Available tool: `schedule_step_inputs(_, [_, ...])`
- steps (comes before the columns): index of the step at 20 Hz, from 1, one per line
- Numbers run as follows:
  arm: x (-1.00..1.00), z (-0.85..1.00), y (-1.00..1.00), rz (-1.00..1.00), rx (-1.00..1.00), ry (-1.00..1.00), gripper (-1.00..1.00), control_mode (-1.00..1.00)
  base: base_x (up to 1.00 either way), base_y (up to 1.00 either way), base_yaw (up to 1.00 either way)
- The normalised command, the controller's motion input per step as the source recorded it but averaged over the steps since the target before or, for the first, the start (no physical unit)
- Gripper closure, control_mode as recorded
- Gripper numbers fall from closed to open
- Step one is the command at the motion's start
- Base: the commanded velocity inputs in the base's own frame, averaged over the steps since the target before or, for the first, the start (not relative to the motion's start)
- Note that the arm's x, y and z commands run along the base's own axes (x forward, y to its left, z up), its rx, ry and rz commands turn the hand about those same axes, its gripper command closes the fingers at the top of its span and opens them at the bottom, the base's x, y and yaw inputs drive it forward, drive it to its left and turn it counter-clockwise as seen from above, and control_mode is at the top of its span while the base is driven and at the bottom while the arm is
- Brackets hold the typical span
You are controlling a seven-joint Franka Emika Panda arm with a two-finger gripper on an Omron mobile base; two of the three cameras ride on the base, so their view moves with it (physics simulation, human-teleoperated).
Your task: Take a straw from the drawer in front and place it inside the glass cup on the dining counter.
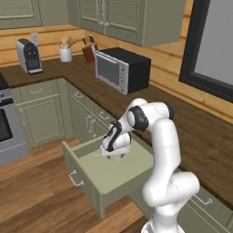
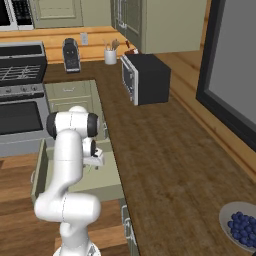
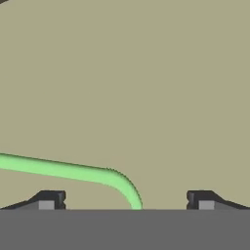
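The straw (image 3: 73,171) is showing as a thin, light green stick with a bend near one end: in the hand view a long straight part is running across the pale floor of the drawer (image 1: 119,175), then curving down toward the hand (image 3: 126,200). It is lying flat on the drawer floor, inside the pulled-out sage-green drawer. In the left base view a short pale green sliver of the straw (image 1: 102,155) is poking out just beside the hand (image 1: 116,154), on the side toward the drawer's silver handle.

The hand is hanging low inside the drawer with its fingers spread wide apart and gripping nothing. The two dark fingertips (image 3: 49,199) are standing on either side of the straw's bent end, which is sitting between them, nearer the middle than either tip; neither tip is touching it.
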Motion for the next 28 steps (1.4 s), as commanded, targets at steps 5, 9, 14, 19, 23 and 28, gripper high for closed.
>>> schedule_step_inputs(5, [-0.11,-0.07,0.00,0.03,0.00,0.00,1.00,-1.00,0.00,0.00,0.00])
schedule_step_inputs(9, [-0.09,0.00,0.05,0.03,0.00,0.00,1.00,-1.00,0.00,0.00,0.00])
schedule_step_inputs(14, [-0.24,0.09,0.09,0.04,0.00,-0.02,1.00,-1.00,0.00,0.00,0.00])
schedule_step_inputs(19, [-0.44,0.94,0.00,0.04,0.05,-0.20,1.00,-1.00,0.00,0.00,0.00])
schedule_step_inputs(23, [-0.31,1.00,0.00,0.03,0.10,-0.21,1.00,-1.00,0.00,0.00,0.00])
schedule_step_inputs(28, [-0.28,1.00,0.00,0.03,0.10,-0.15,1.00,-1.00,0.00,0.00,0.00])
